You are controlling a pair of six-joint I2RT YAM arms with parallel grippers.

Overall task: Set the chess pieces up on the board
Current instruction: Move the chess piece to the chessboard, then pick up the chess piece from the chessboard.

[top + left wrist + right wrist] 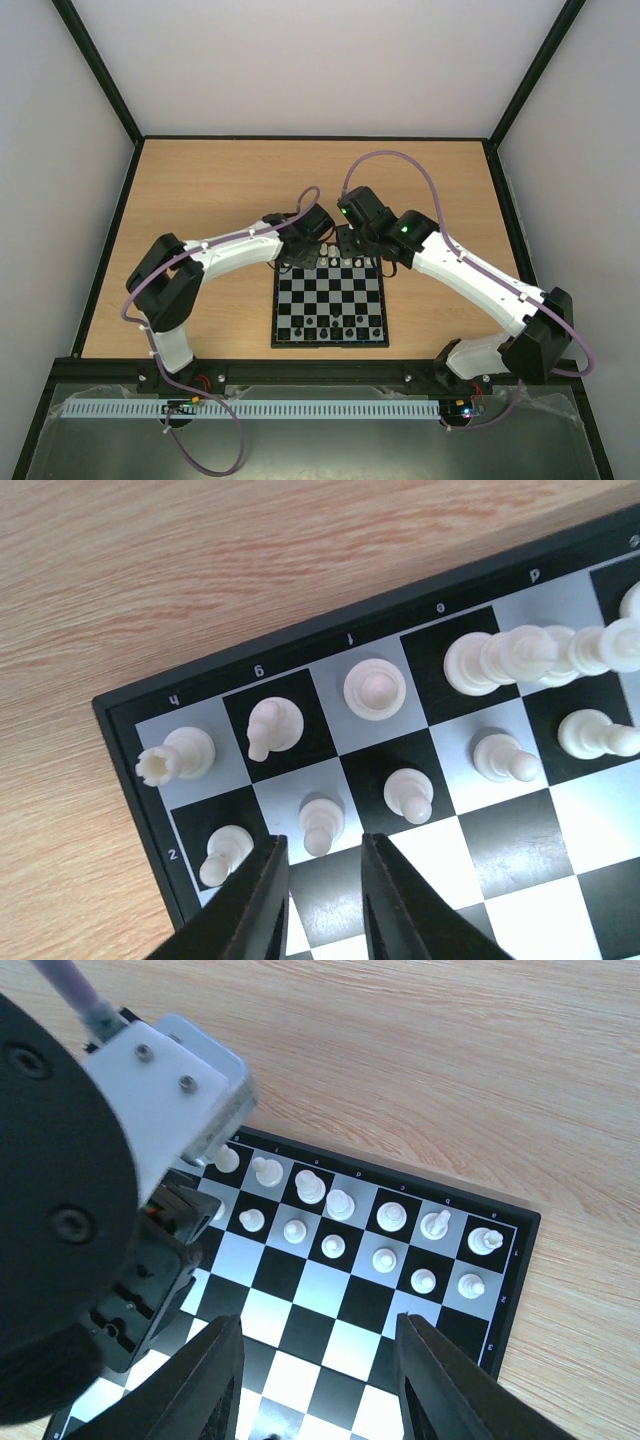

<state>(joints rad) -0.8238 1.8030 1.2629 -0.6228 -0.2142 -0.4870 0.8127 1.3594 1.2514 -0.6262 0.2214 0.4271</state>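
The board (pixel 330 295) lies between the two arms, with cream-white chess pieces in two rows along its far edge. In the left wrist view a rook (pixel 175 758), knight (pixel 270 725) and bishop (pixel 375 688) stand in the back row, pawns in front. My left gripper (pixel 320 855) is open by a narrow gap. A white pawn (pixel 322 825) stands on its square just beyond the tips, touching neither finger. My right gripper (pixel 318 1360) hovers wide open over bare squares (pixel 330 1290), holding nothing. Dark pieces (pixel 325 325) show faintly near the board's near edge.
The board rests on a wooden table (pixel 200 200) enclosed by white walls and a black frame. Both wrists crowd the board's far edge, the left gripper (pixel 303 258) close to the right gripper (pixel 350 243). The left arm's body fills the left of the right wrist view (pixel 90 1210).
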